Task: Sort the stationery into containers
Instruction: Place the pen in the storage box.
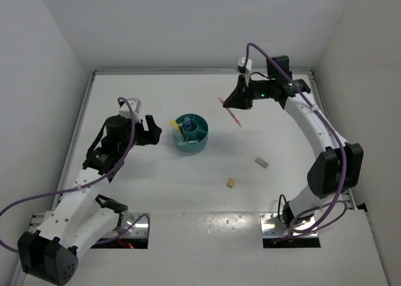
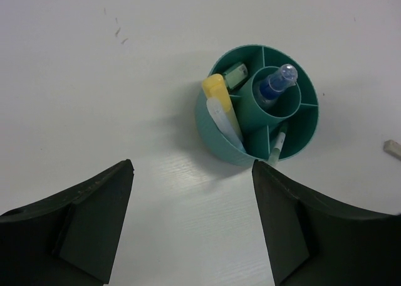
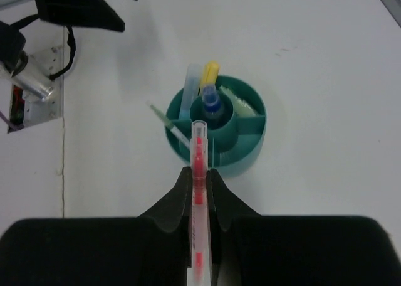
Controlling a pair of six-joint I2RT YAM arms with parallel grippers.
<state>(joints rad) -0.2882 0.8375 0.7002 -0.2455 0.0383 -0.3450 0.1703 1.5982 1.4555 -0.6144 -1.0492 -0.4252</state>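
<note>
Stationery sorting stands partly done. The teal round plastic desk organiser (image 1: 195, 147) sits near the middle of the white table (image 1: 156, 192) and already holds several pieces. A blue-capped clear tube (image 2: 276, 85) stands in its central well. A stubby yellow stick (image 2: 216, 95) and a pale whitish stick (image 2: 222, 123) share one outer compartment. A mint-green stick (image 2: 235, 76) lies in the compartment next to them, and a thin green pen (image 2: 277, 145) leans over the rim of another.

The right gripper (image 3: 198, 179) has its fingers pinched on a slim clear-barrelled pink pen (image 3: 199, 142). It holds the pen off the table, to the right of the organiser and beyond it in the overhead view. The pen's tip points toward the organiser but is not yet above it. The left gripper (image 2: 193, 170) hangs just left of the organiser with its fingers spread wide and nothing between them.

Two pieces lie loose on the table, well apart from the organiser on the right arm's side. One is a short beige stick (image 1: 261, 162) and the other a tiny tan block (image 1: 230, 183), nearer the arm bases.

By this showing five items are in, one is in transit and two wait to be collected. The likely next step is to carry the pink pen over an open compartment and let it go.
</note>
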